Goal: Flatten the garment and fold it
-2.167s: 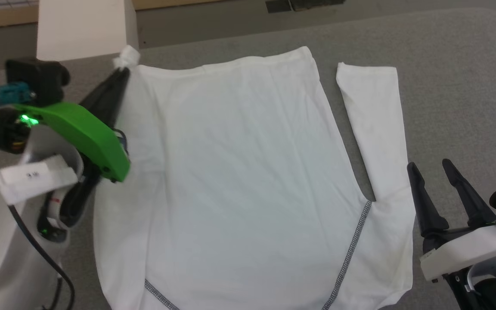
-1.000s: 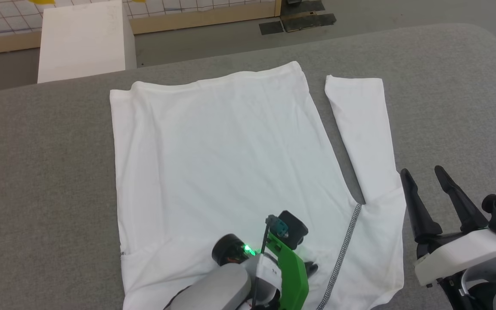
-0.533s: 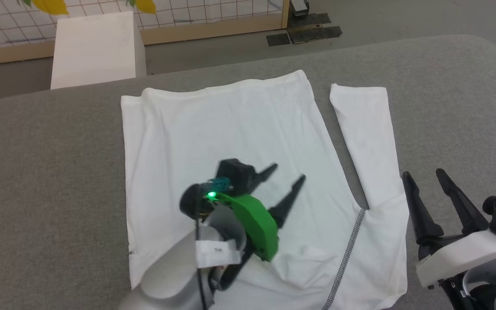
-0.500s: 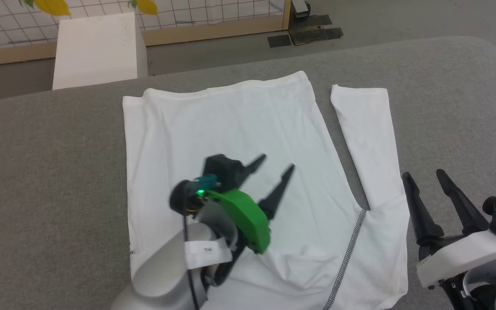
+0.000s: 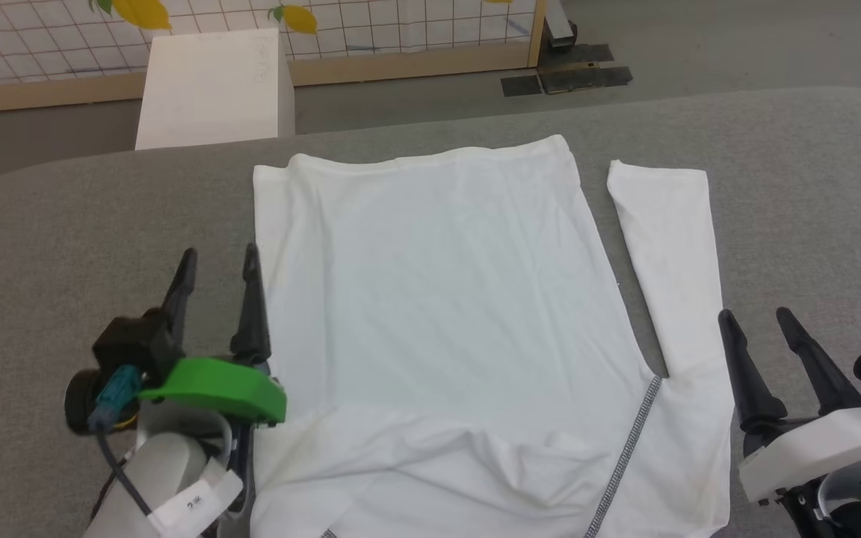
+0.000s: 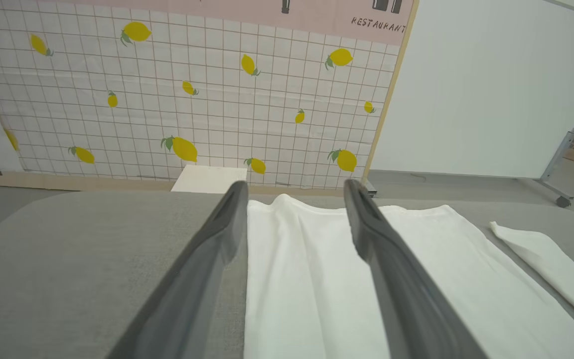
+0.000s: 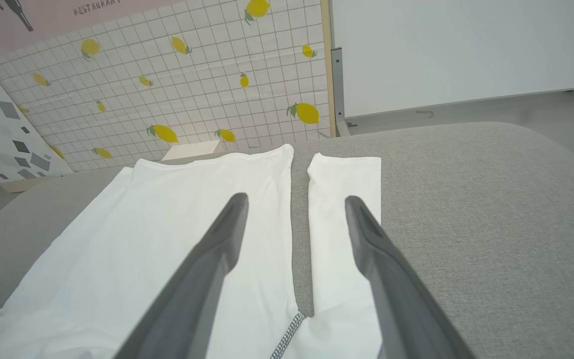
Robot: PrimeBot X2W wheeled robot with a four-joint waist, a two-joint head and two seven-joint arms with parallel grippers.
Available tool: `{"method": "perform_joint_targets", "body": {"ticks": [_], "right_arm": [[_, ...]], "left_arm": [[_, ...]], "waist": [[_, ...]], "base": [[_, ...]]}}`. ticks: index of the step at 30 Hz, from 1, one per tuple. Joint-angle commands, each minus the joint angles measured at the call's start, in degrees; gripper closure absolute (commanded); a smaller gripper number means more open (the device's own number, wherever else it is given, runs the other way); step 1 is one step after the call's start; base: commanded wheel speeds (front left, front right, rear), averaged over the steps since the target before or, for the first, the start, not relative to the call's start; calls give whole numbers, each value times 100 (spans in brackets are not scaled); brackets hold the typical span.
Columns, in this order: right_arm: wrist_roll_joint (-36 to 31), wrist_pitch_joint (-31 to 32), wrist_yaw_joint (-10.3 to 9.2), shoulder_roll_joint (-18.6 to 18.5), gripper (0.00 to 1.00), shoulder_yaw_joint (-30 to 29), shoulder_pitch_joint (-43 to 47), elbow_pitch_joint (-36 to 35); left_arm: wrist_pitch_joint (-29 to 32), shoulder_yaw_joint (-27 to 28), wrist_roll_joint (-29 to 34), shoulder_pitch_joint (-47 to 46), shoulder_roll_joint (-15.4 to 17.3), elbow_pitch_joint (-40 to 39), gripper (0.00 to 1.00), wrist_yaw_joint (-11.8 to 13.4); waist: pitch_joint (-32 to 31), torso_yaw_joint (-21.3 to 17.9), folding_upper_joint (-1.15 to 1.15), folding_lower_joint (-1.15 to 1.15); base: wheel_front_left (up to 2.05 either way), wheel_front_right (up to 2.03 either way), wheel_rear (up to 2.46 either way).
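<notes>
The garment [image 5: 438, 284], a white long-sleeved shirt with grey-stitched shoulder seams, lies spread on the grey table, hem toward the far edge. Its left side is folded inward in a straight edge, with a rumpled fold across the near part. The right sleeve [image 5: 670, 254] lies straight beside the body. My left gripper [image 5: 220, 258] stands open at the garment's [image 6: 317, 279] left edge, nothing between its fingers. My right gripper [image 5: 759, 321] stands open at the lower right, by the sleeve's shoulder end. In the right wrist view the sleeve [image 7: 342, 209] lies between the fingers' line, below them.
A white box [image 5: 214, 90] stands on the floor beyond the table's far left edge. A tiled lemon-patterned wall [image 6: 192, 99] and a wooden strip lie behind it. Bare grey table surface [image 5: 812, 187] stretches to the right and left of the garment.
My left gripper let go of the garment's left part over the lower middle, opened, and drew back left to the garment's left edge. The head camera shifted; the right gripper stayed open.
</notes>
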Motion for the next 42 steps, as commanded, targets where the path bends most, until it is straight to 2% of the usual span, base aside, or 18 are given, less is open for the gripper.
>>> {"method": "perform_joint_targets", "body": {"ticks": [1, 5, 9, 15, 24, 32, 39, 40, 41, 42], "right_arm": [[64, -66, -10, -18, 0, -49, -62, 69], [162, -154, -10, -95, 0, -254, -329, 359], [267, -65, -10, -235, 0, -527, -889, 991], [580, 415, -10, -546, 0, -882, -2155, 2291], [346, 1300, -10, -1039, 0, -1513, -4062, 4123], [-105, 1919, -10, -1235, 0, -1875, -5098, 4782], [-477, 2605, -10, -1335, 0, -1927, -5475, 5106], [-522, 2754, -10, -1344, 29, -1915, -5492, 5137], [-562, 2869, -10, -1353, 53, -1890, -5498, 5146], [-598, 2985, -10, -1362, 67, -1849, -5497, 5136]], "left_arm": [[-25, 174, 171, 221, -51, -104, 0, -50], [-26, 643, 563, 624, -325, -402, 0, -208], [-26, 974, 893, 801, -588, -594, 0, -445], [-26, 1233, 1293, 770, -906, -669, 0, -826], [-27, 1432, 1636, 352, -1228, -697, 0, -1205], [-27, 1594, 1792, 122, -1394, -786, 0, -1325], [-27, 1724, 1850, 105, -1464, -853, 0, -1407], [-27, 1738, 1856, 111, -1471, -854, 0, -1415], [-27, 1747, 1861, 116, -1476, -853, 0, -1421], [-27, 1761, 1868, 122, -1481, -850, 0, -1428]], "waist": [[16, 41, 0, 0], [119, 142, 0, 0], [330, 247, 0, 0], [845, 432, 0, 0], [1788, 822, 0, 0], [2376, 1110, 0, 0], [2546, 1245, 0, 0], [2542, 1252, 0, 0], [2535, 1257, 0, 0], [2522, 1260, 0, 0]], "base": [[0, 0, 0], [0, 0, 0], [0, 0, 0], [0, 0, 0], [0, 0, 0], [0, 0, 0], [0, 0, 0], [0, 0, 0], [0, 0, 0], [0, 0, 0]]}}
